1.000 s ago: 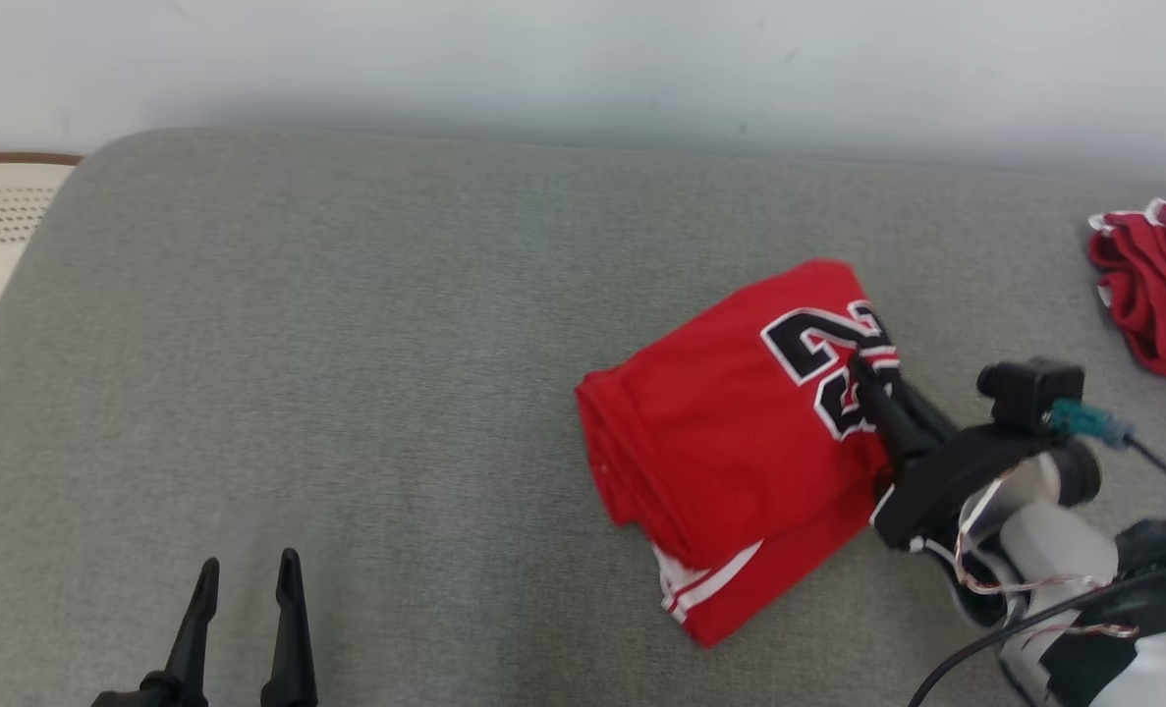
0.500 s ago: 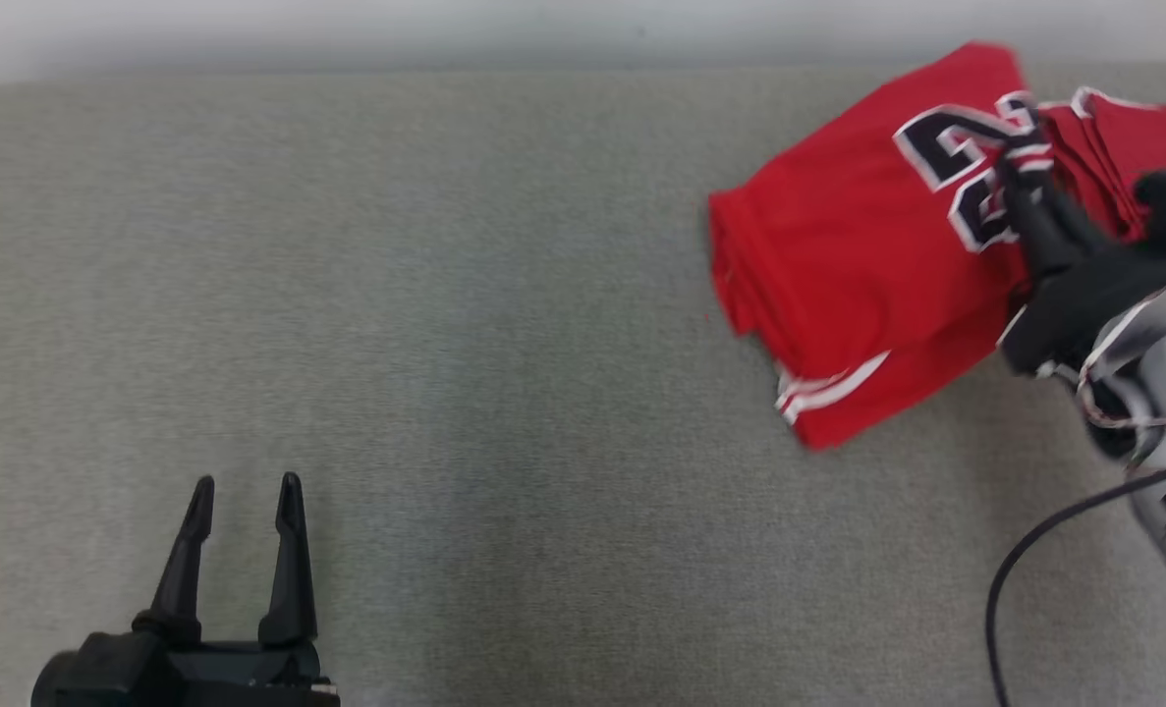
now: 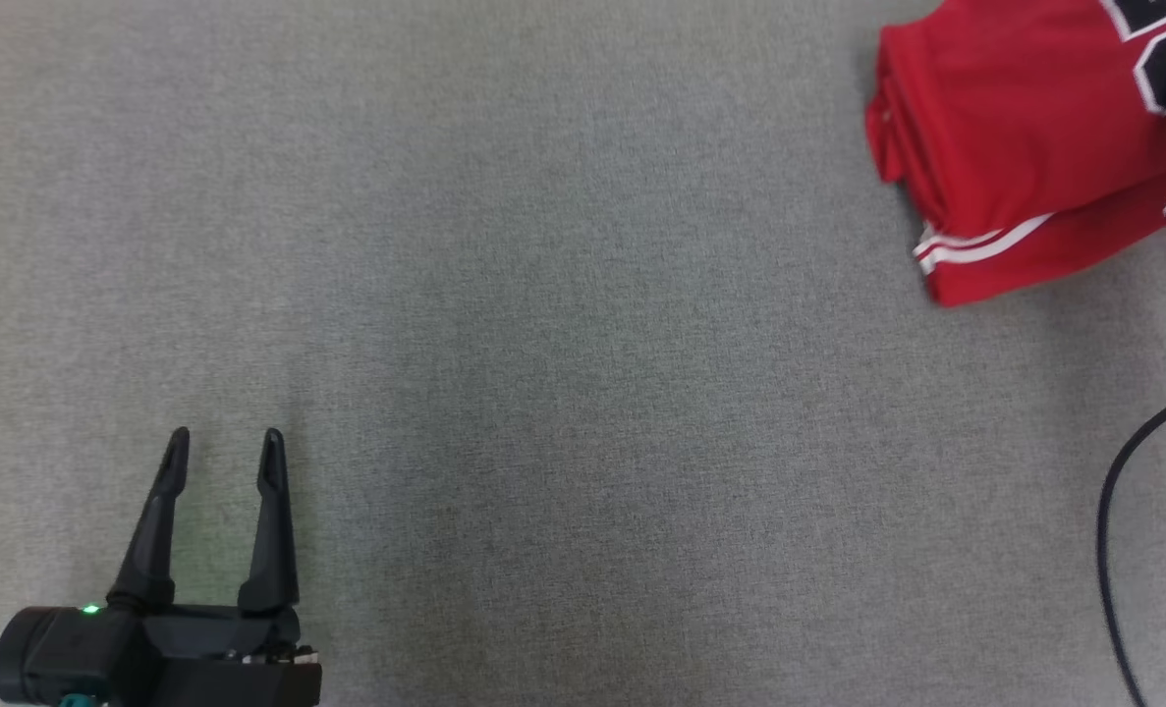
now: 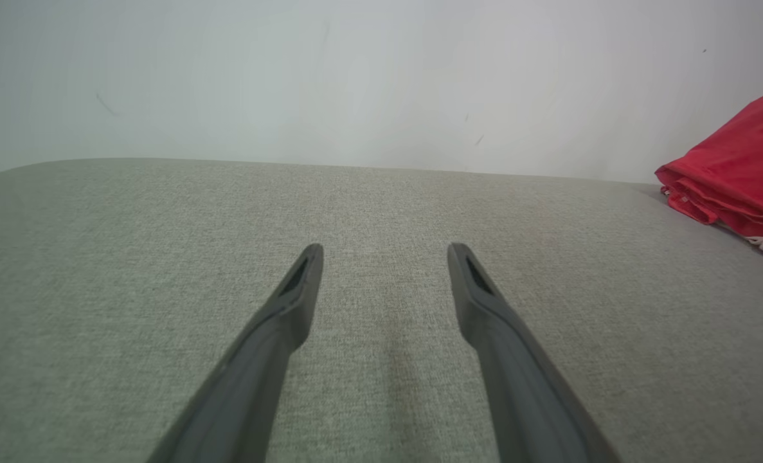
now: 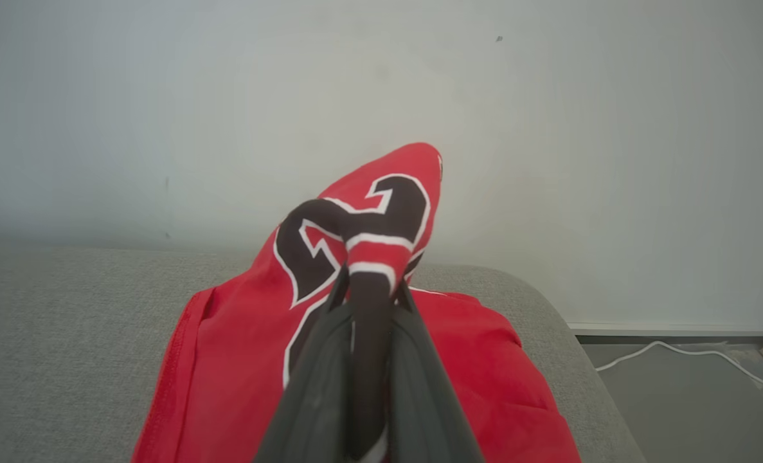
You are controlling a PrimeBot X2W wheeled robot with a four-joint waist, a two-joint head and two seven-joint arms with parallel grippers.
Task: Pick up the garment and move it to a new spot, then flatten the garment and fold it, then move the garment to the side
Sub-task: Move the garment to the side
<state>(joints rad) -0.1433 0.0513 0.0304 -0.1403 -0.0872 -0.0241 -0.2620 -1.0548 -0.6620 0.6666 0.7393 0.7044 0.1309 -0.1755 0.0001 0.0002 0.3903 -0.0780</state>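
Observation:
The garment [image 3: 1015, 147] is a folded red jersey with black, white-edged numbers and white stripes, lying at the head view's top right on the grey cushion [image 3: 583, 344]. In the right wrist view my right gripper [image 5: 368, 289] is shut on a bunched fold of the garment [image 5: 227, 360] at the number, which rises above the fingertips. More red fabric [image 5: 484, 360] lies right of the fingers; I cannot tell if it is the same piece. My left gripper [image 3: 226, 442] stands open and holds nothing at the lower left, far from the garment [image 4: 735, 173]; its fingers [image 4: 291, 308] hover over bare cushion.
A dark cable [image 3: 1113, 511] loops at the head view's right edge. The cushion's rounded right end [image 5: 567, 334] drops to a floor with a white cable [image 5: 677, 354]. A pale wall [image 4: 381, 77] backs the cushion.
The head camera has swung down and right, so the whole picture shifted. My right gripper carried the garment rightward, next to the red pile at the cushion's end. The left gripper stayed open.

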